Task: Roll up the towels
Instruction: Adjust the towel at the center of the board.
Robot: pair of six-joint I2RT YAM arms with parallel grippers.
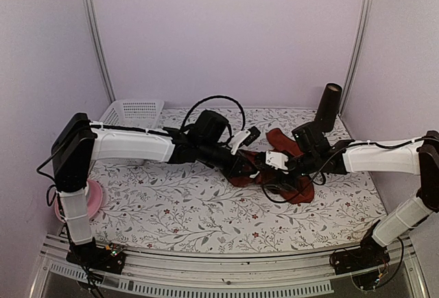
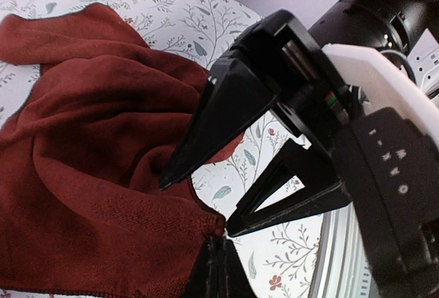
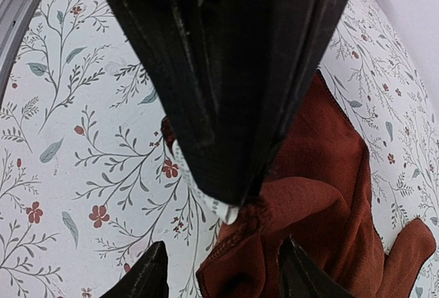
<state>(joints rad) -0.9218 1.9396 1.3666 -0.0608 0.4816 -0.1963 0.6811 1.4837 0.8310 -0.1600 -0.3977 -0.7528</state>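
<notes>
Two sets of fingers meet over one dark red towel (image 2: 82,147), which lies rumpled on the flowered tabletop (image 1: 178,209).

The left arm's fingers (image 3: 236,198) are pressed together on a hemmed corner of the towel. A scrap of white shows right at their tips, and the cloth gathers into folds where they pinch it.

The right arm's fingers (image 3: 223,243) are spread wide and grip nothing. In the left wrist view, one of them has its tip over the cloth just above the pinched corner. The other has its tip just beside that corner, over bare tabletop; whether it touches the hem cannot be told.

From the pinch, most of the towel spreads away under the right arm's fingers and on toward that arm's side. One flap reaches past both sets of fingers toward the back wall.

A white basket (image 1: 134,112) sits well behind the left arm's fingers, in the back left corner. A pink dish (image 1: 92,198) lies far from them, close to that arm's base. A dark upright tube (image 1: 329,106) stands behind the right arm's fingers, near the back right corner.
</notes>
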